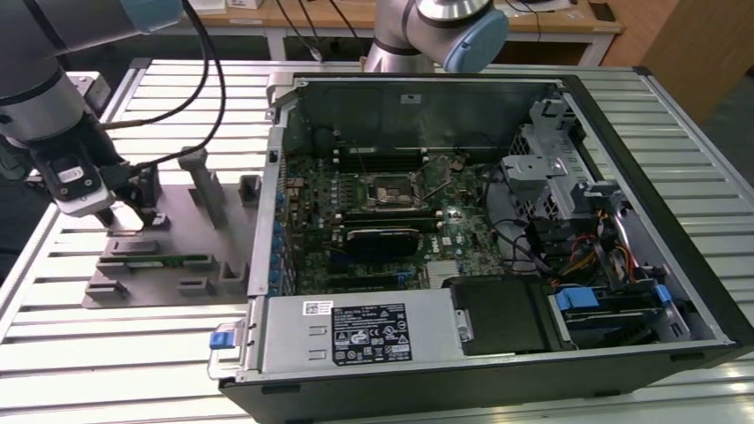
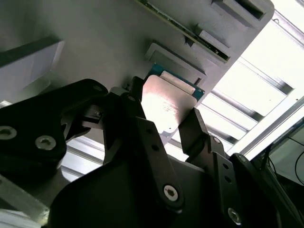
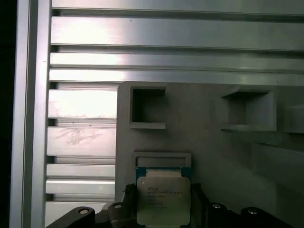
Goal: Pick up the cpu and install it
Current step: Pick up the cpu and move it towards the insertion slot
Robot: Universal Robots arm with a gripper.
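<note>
1. The cpu point(image 2: 167, 105) point(image 3: 163, 199) lies silver side to the cameras in both wrist views, between the gripper's fingers point(image 2: 192, 130); its green edge sits over a shallow square nest in the grey fixture tray point(image 3: 204, 137).
2. The gripper point(image 2: 161, 116) point(image 3: 163, 205) is closed on the cpu, a black finger against each of two opposite edges.
3. In the exterior view the gripper point(image 1: 124, 215) stands over the tray point(image 1: 177, 284) at that view's left; a green memory stick point(image 1: 165, 259) lies in the tray just beside it.
4. The tray rests on a slatted aluminium table point(image 1: 106, 353).
5. Farther towards the exterior view's right, right beside the tray, an open computer case point(image 1: 613, 115) shows its green motherboard point(image 1: 353, 256) and black square socket point(image 1: 389, 190).
</note>
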